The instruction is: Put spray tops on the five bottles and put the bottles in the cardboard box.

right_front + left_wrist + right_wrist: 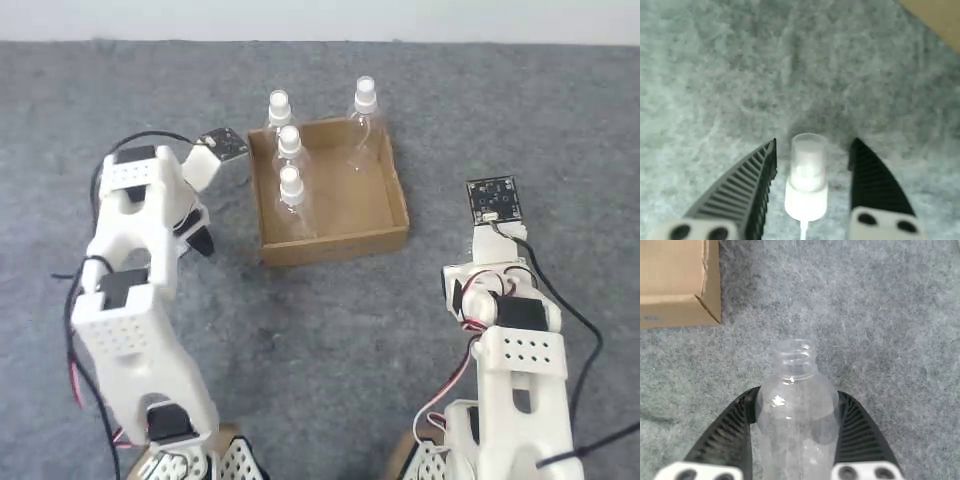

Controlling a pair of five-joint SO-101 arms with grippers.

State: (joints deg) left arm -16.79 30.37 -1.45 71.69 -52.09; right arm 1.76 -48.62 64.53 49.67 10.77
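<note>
A white spray top [807,175] with a clear cap lies on the grey mat between the fingers of my left gripper [815,143]. The jaws are open, with a gap on each side of the top. In the right wrist view my right gripper [797,394] is shut on a clear bottle [795,405] with a bare neck, held over the mat a short way from the cardboard box [680,285]. In the high view the cardboard box [335,240] stands mid-table and holds several capped bottles: three down its left side [291,190] and one at the far right corner [365,110].
The left arm [140,270] stands to the left of the box, its dark finger [203,240] close to the box's left wall. The right arm [505,320] is in front of the box and to its right. Grey mat covers the table all around.
</note>
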